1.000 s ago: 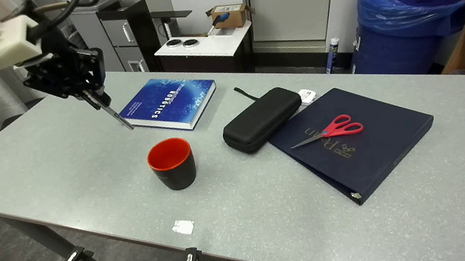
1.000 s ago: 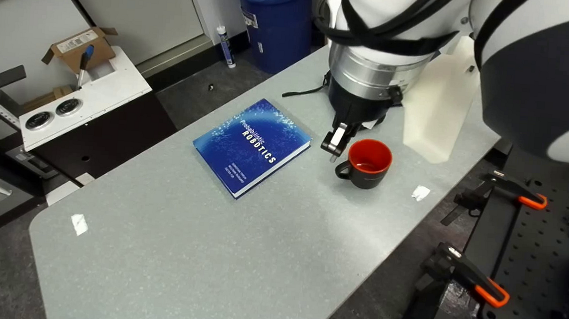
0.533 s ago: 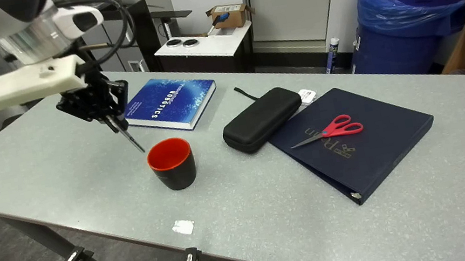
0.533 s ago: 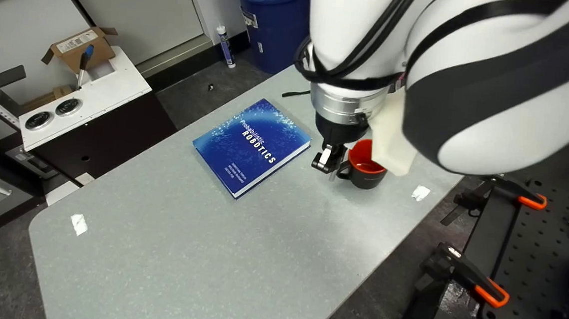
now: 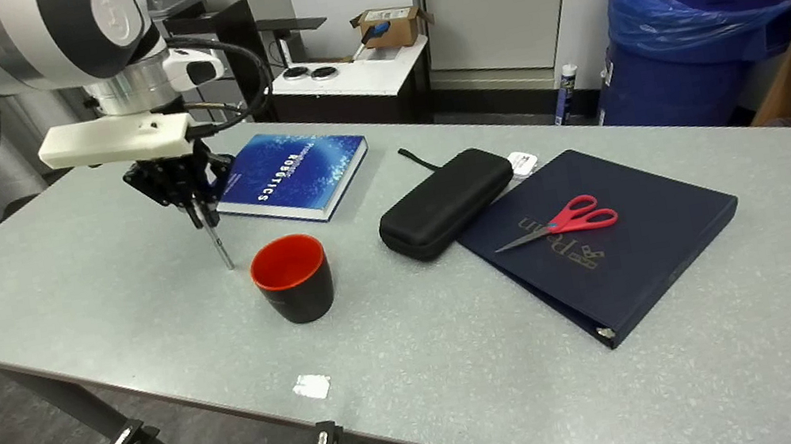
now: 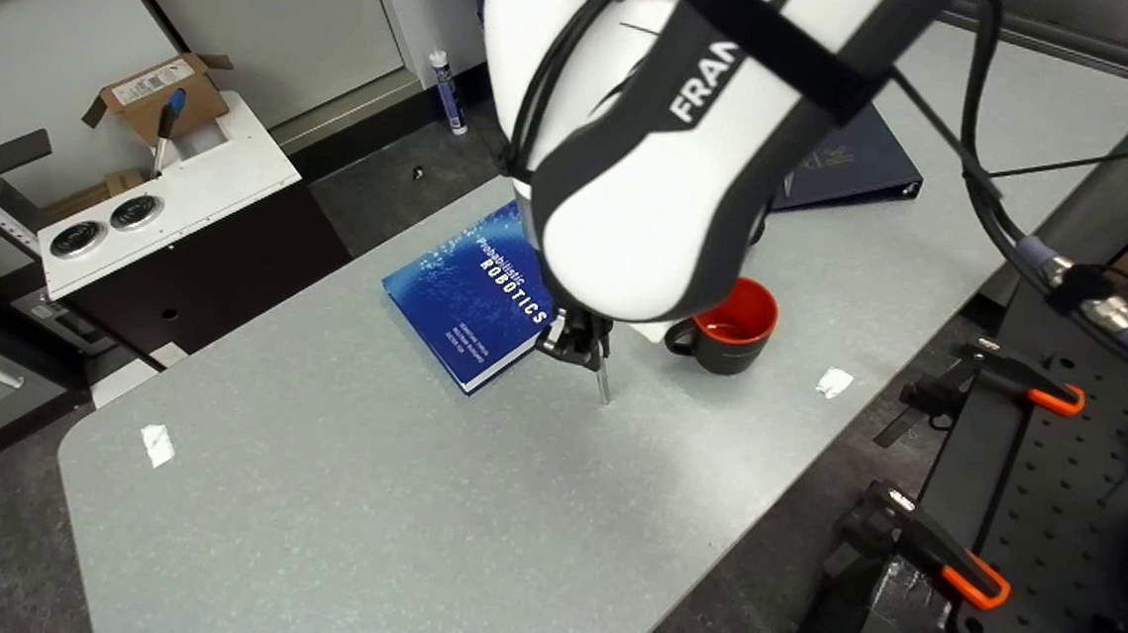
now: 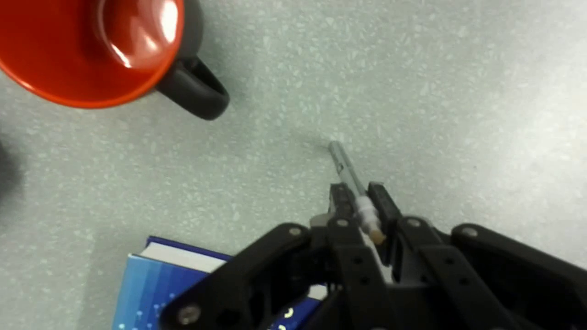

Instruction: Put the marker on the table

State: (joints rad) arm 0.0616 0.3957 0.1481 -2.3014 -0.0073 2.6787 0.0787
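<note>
The marker (image 7: 347, 170) is a slim, pale grey-white stick with a light end between the fingers. My gripper (image 7: 358, 191) is shut on it, and its free end points down. The marker also shows below the fingers in both exterior views (image 5: 220, 250) (image 6: 603, 384). The gripper is low over the table (image 5: 95, 296), between the mug and the book (image 5: 294, 166). The table's light grey top also shows in an exterior view (image 6: 362, 511). The marker's lower tip is close to the tabletop; I cannot tell whether it touches.
A dark mug (image 5: 305, 297) with a red inside stands beside the marker, its handle (image 7: 197, 91) facing the gripper. A black case (image 5: 444, 202), a navy binder (image 5: 656, 243) and red-handled scissors (image 5: 572, 218) lie farther along the table. A blue bin (image 5: 702, 34) stands behind.
The gripper has carried the marker lower toward the tabletop, first toward the mug and then a little away from it. The marker has turned from slanted to more upright.
</note>
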